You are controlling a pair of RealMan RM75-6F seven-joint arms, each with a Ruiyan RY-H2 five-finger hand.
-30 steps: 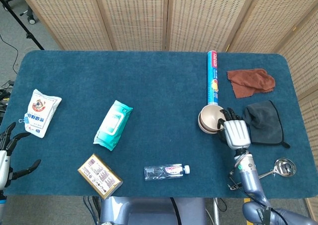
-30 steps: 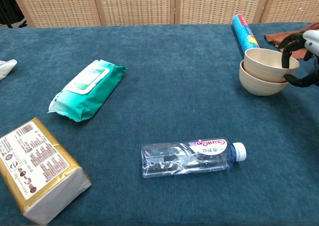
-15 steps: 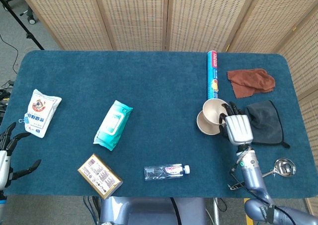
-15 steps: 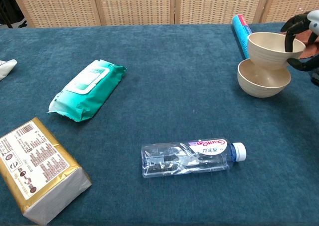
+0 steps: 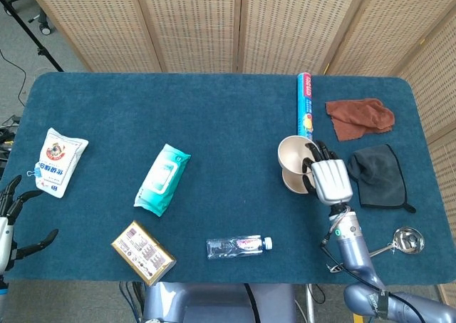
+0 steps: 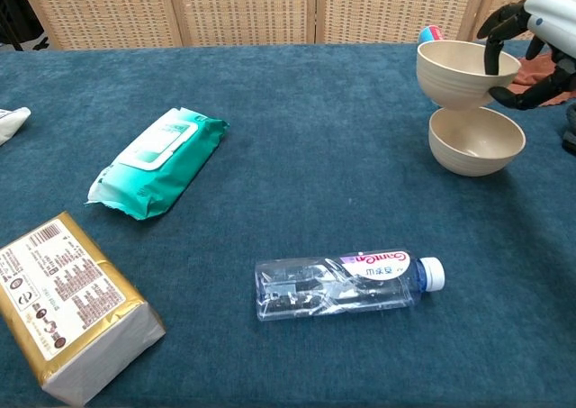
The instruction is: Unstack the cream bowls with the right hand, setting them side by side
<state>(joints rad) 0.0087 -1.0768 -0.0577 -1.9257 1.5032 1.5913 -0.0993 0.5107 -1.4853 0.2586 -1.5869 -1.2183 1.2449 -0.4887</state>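
Cream upper bowl (image 6: 467, 73), pinched at its rim by the right hand (image 6: 531, 31), hangs clear above the lower bowl (image 6: 476, 140) at the frame's upper right. Bare cloth lies to the bowls' left. The left hand (image 5: 13, 212) is apart, empty.

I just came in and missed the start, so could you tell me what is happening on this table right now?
The robot is unstacking two cream bowls. Its right hand grips the upper bowl by the rim and holds it in the air, clear of the lower bowl, which sits on the blue table. The lifted bowl is not yet set down beside the other. The left hand hangs open at the table's edge, holding nothing.
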